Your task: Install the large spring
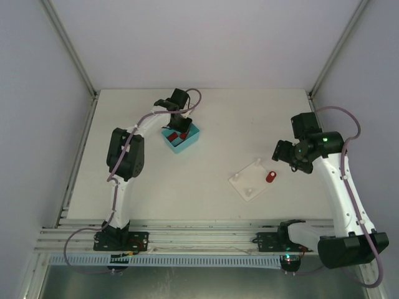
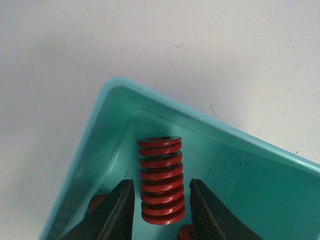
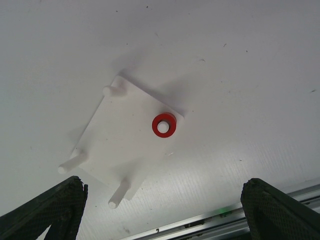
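- Nearest the arm bases, on the right side of the table, the white peg plate (image 3: pixel 125 140) lies flat. One peg wears a small red spring (image 3: pixel 164 125), and three pegs stand bare.
- Over that plate I see the right claw (image 3: pixel 162 184) released, its fingers spread wide and holding nothing.
- Farther off, on the left, the teal bin (image 2: pixel 107 150) holds the large spring (image 2: pixel 161 180), well apart from the plate.
- Around the spring's near end sits the left claw (image 2: pixel 160 181), released, one finger just beside each flank. I cannot tell whether either one touches the coils.
- Its long axis runs straight away from that claw toward the bin's far wall, so I judge a plain squeeze across the coils is what the pick-up needs. The left arm is plainly the nearer one.
- Only the left wrist view shows this fit; from the top view the arm covers the spring, though that view alone shows the span from bin to plate.
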